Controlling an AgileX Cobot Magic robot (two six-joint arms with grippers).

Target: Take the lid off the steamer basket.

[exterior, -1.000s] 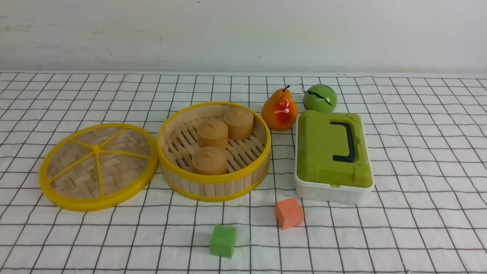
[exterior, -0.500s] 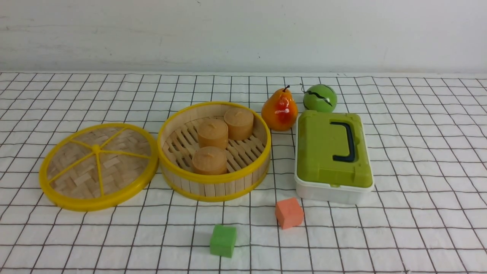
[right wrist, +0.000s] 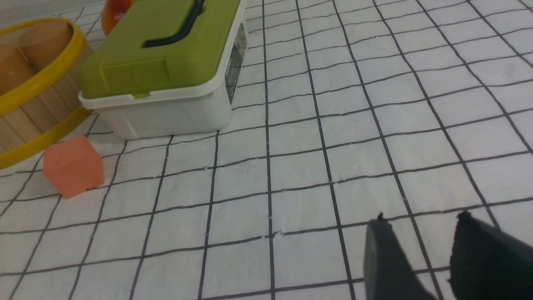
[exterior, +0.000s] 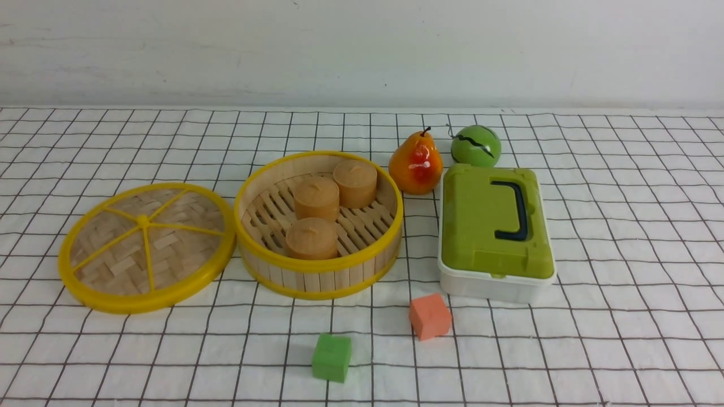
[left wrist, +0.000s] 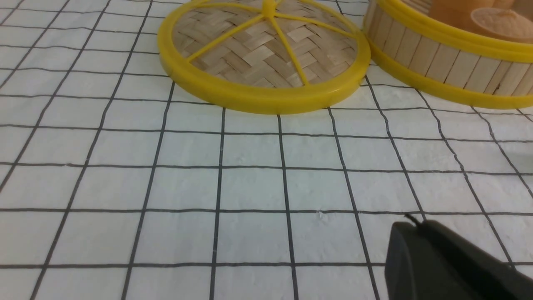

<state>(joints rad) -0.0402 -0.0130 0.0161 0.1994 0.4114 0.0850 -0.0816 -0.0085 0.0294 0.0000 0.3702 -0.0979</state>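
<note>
One counter (exterior: 622,226) fills the front view, covered by a white cloth ruled with a black grid, and a plain pale wall stands behind it. The steamer basket (exterior: 318,223) sits open near the middle and holds three tan cylindrical buns (exterior: 317,198) on its slatted floor. The lid (exterior: 146,246) lies flat on the cloth to the basket's left, top side up, its rim just beside or touching the basket's wall. To the right of the basket is one white box with a green top (exterior: 495,232), shut, its dark handle lying flat. Behind it stand one pear (exterior: 416,163) and one green ball (exterior: 475,145). In front lie two foam cubes, one orange (exterior: 430,316) and one green (exterior: 331,357).

The left claw (left wrist: 441,262) shows only one dark finger above bare cloth, and is shut on nothing. The right claw (right wrist: 420,258) has two fingers parted by a narrow gap, holding nothing.
</note>
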